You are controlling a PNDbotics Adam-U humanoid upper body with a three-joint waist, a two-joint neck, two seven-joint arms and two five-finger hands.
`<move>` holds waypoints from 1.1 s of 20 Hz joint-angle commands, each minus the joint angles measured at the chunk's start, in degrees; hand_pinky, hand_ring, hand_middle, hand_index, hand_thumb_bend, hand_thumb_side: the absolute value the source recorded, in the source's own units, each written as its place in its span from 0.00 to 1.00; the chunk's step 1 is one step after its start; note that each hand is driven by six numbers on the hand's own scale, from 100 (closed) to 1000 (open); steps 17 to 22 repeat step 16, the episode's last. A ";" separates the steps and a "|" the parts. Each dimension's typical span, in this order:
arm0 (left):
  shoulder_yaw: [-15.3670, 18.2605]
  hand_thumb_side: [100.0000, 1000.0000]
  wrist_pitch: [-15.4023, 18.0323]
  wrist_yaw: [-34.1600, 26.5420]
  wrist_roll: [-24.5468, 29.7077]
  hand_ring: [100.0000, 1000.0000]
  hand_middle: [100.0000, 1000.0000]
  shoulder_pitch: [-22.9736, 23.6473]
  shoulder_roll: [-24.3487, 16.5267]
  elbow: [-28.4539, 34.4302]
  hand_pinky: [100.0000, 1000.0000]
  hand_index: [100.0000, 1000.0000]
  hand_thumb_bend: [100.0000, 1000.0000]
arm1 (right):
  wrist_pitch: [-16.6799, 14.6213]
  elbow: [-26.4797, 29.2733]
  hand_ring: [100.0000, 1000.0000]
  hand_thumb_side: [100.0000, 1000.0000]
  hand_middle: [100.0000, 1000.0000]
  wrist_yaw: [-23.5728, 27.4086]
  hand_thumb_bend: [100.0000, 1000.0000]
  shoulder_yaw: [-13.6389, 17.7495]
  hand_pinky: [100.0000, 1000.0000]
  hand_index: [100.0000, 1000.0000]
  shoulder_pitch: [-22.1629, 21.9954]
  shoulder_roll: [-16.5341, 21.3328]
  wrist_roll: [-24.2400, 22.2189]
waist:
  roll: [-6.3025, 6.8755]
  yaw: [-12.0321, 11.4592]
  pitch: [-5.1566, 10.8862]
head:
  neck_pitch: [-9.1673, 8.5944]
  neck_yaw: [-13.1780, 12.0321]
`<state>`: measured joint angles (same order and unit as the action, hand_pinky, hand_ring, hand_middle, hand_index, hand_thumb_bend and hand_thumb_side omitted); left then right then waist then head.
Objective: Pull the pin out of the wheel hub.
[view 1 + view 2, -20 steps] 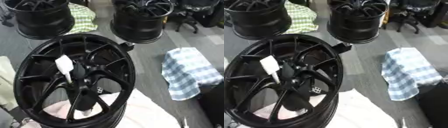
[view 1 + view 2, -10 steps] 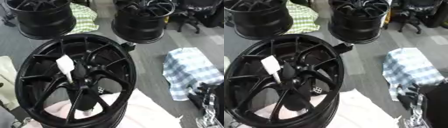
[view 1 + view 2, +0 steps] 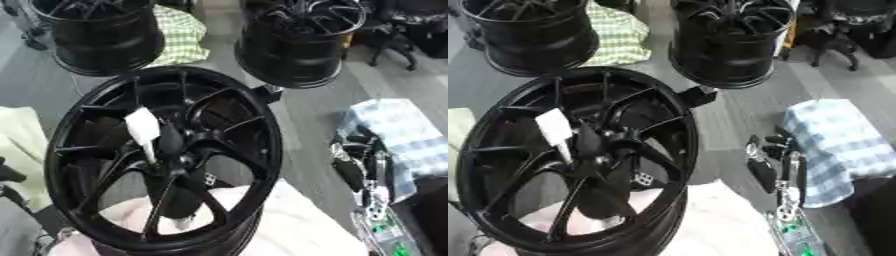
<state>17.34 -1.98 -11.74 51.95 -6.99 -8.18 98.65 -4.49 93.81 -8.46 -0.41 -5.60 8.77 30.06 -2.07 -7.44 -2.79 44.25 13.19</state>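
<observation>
Fingers of the right hand reach up from the lower right, loosely spread and holding nothing, beside a checked cloth, well apart from the white-tagged pin seated in the centre of the black wheel hub, which stands tilted on a pale cloth.
</observation>
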 commanded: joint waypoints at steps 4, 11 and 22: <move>-0.30 0.81 0.75 0.30 0.02 0.23 0.59 -0.01 -1.13 0.43 0.50 0.78 0.00 | 0.11 1.47 0.57 0.17 0.58 -1.56 0.13 -1.21 0.66 0.80 0.00 0.04 -1.13 | 0.28 0.26 0.67 | -0.13 -0.42; -0.38 0.81 0.97 0.36 0.02 0.22 0.59 0.09 -1.15 0.28 0.50 0.77 0.00 | 0.13 1.26 0.56 0.16 0.57 -1.12 0.11 -1.31 0.65 0.80 -0.02 -0.02 -0.90 | 0.35 0.40 0.70 | -0.13 -0.79; -0.38 0.81 1.01 0.22 0.02 0.23 0.59 0.09 -1.15 0.30 0.50 0.77 0.00 | 0.13 1.32 0.56 0.16 0.57 -1.13 0.11 -1.38 0.65 0.79 -0.05 -0.01 -1.03 | 0.36 0.43 0.69 | -0.13 -0.87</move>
